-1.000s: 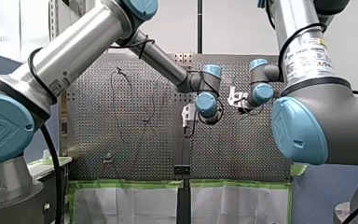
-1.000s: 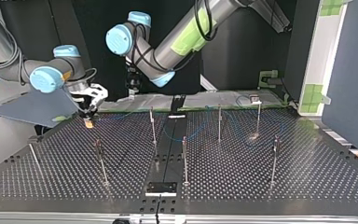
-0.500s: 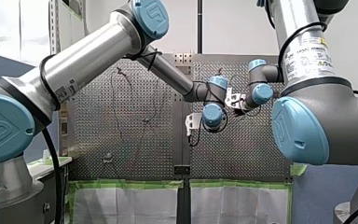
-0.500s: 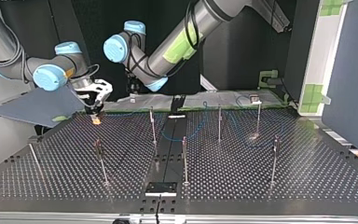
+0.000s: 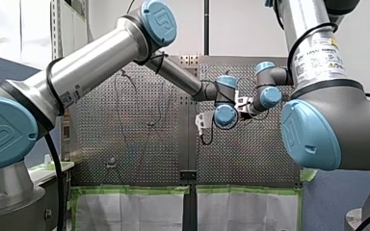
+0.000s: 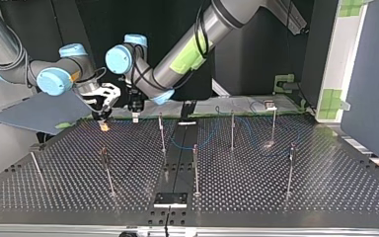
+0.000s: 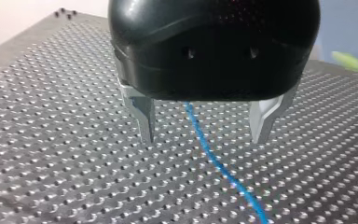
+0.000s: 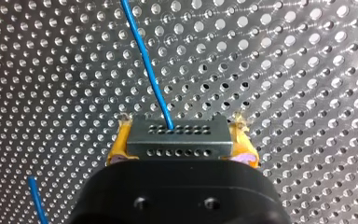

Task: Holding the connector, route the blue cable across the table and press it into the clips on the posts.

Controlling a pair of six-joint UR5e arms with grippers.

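The table [image 6: 276, 192] is a dull grey metal plate drilled all over with a regular grid of small round holes. Thin upright metal posts [image 6: 195, 168] stand on it well apart. My right gripper [image 8: 177, 145], black-bodied with yellow pads [image 8: 117, 145], is pinching the connector [image 8: 177, 133], a small rectangular grey metal block whose face shows two rows of tiny round holes; a pad presses on each short end. The blue cable [image 8: 144, 60], thin, smooth and round, leaves the upper row and runs straight away over the perforations. In the top view the connector sits low over the table near its far edge, towards the far left corner; whether it touches the plate I cannot tell. My left gripper [image 7: 203, 128], a glossy rounded black housing with two tapered bare-metal fingers [image 7: 142, 119], is spread wide and grips nothing. The cable lies on the plate beneath the gap and runs on ahead. This gripper hovers just beside the right one by the same far edge. A label [image 5: 318, 53] on my right arm's silver tube carries print too small to read, and green tape [image 6: 192, 49] wraps my left forearm.
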